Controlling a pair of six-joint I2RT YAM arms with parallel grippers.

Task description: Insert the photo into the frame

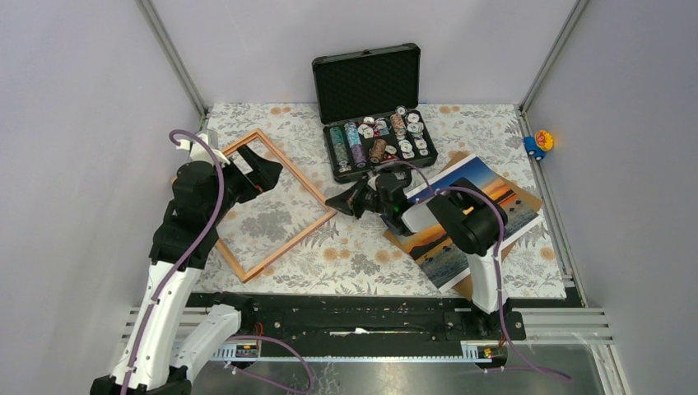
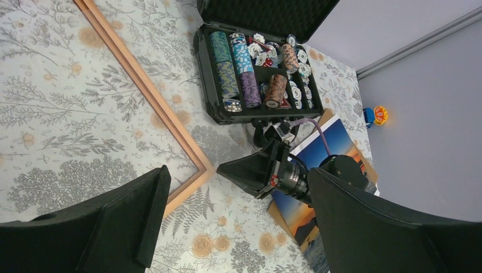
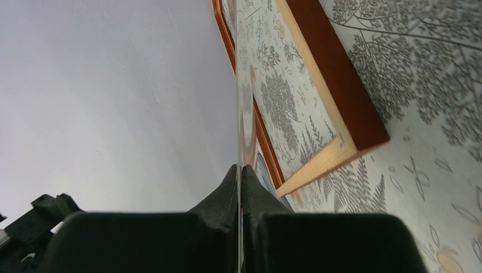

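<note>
The frame point(image 1: 298, 170) lies flat on the flowered cloth at the left, an orange-brown wooden rectangle set diagonally. The photo point(image 1: 510, 202), a sunset over blue water, lies face up at the right on brown cardboard point(image 1: 398, 239), partly under my right arm. My left gripper point(image 1: 270, 174) hovers over the frame's upper part, open and holding nothing. My right gripper point(image 1: 332, 200) points left, low over the cloth, shut, its tip close to the frame's right corner point(image 2: 206, 169). In the right wrist view the shut fingertips point(image 3: 239, 168) hold a thin clear sheet, and the frame's corner point(image 3: 341, 148) lies just ahead.
An open black case of chips point(image 1: 374, 140) stands at the back, just beyond my right gripper. A small blue and orange toy point(image 1: 539, 141) sits at the right wall. Grey walls close in the cloth on the left, back and right.
</note>
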